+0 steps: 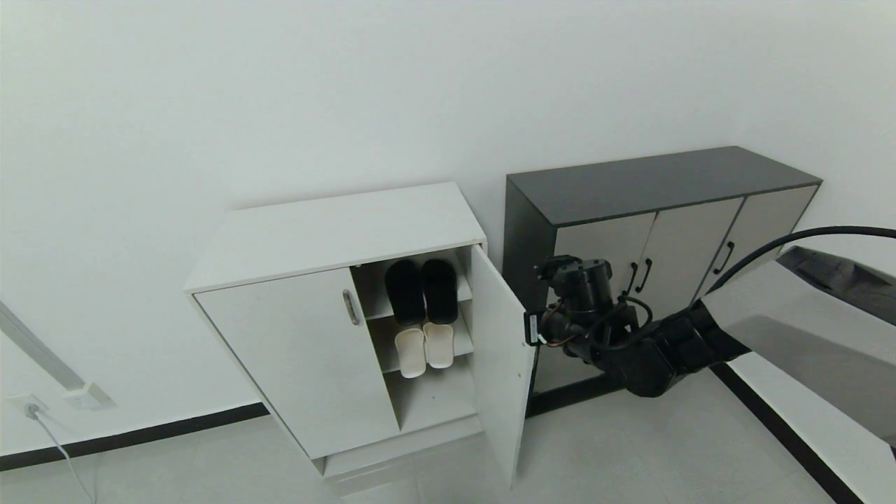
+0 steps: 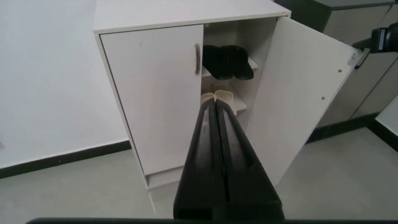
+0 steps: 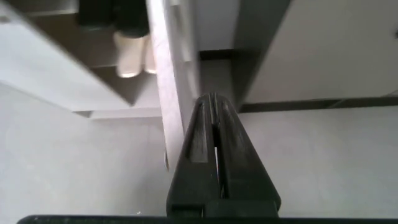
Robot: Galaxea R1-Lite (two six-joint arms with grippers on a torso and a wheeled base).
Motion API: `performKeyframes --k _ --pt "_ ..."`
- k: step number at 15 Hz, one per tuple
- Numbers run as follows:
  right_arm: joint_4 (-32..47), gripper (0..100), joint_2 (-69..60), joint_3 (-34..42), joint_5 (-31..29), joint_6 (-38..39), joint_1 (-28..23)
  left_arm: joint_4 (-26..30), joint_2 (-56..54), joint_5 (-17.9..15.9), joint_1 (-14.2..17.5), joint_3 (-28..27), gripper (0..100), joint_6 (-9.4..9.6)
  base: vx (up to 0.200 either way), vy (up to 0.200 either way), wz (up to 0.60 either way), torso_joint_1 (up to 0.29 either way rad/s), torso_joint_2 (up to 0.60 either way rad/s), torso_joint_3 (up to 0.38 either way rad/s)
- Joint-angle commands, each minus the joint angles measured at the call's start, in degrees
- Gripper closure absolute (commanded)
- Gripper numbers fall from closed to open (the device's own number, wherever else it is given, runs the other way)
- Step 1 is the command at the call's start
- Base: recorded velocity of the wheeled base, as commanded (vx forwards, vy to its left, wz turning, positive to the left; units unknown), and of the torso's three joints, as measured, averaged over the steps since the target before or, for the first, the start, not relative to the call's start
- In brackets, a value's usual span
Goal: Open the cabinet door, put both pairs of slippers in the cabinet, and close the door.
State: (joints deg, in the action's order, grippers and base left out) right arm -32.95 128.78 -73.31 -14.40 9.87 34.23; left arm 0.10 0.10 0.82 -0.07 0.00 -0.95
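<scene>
Moving, closed and empty, the right hand (image 3: 213, 99) is at the outer face of the door (image 1: 500, 350), high up near its free edge. Whether it touches the panel or stands just beside it I cannot tell.

The door is a tall upright panel, hinged on the right side of the cabinet (image 1: 336, 231) and standing well open toward the robot. Its outer face turns to the robot's right, straight at this hand.

Behind the door, inside the cabinet, the black slippers (image 1: 422, 290) lie above the white slippers (image 1: 425, 348). Both pairs look clear of the door's path.

The left hand (image 2: 216, 106), also closed and empty, hangs well apart from the door, out in front of it and pointing into the cabinet. A dark cabinet (image 1: 651, 175) stands beyond the door's outer face.

By my judgement both pairs are stowed and only the closing is left. The right hand is the nearer one. A push on the outer face, to the robot's left and back toward the cabinet, should bring the door home.
</scene>
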Motion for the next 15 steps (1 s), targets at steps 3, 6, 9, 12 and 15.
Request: performKeyframes --k 3,6,9,12,15 --pt "0.1 100 -2.6 1.7 0.1 2.1 6.7 0.0 0.0 0.1 0.0 0.0 100 -0.02 0.000 0.000 0.00 0.000 0.00 0.000" --pt "-0.4 100 -4.2 3.5 0.2 2.0 8.3 0.0 0.0 0.0 0.0 0.0 100 -0.02 0.000 0.000 0.00 0.000 0.00 0.000" --pt "-0.4 100 -7.5 6.6 1.6 0.0 8.3 0.0 0.0 0.0 0.0 0.0 100 -0.02 0.000 0.000 0.00 0.000 0.00 0.000" --pt "-0.6 100 -8.4 7.2 1.7 -0.9 8.3 0.0 0.0 0.0 0.0 0.0 100 -0.02 0.000 0.000 0.00 0.000 0.00 0.000" --pt "-1.3 100 -8.4 7.9 1.8 -1.3 8.3 0.0 0.0 0.0 0.0 0.0 100 -0.02 0.000 0.000 0.20 0.001 0.00 -0.001"
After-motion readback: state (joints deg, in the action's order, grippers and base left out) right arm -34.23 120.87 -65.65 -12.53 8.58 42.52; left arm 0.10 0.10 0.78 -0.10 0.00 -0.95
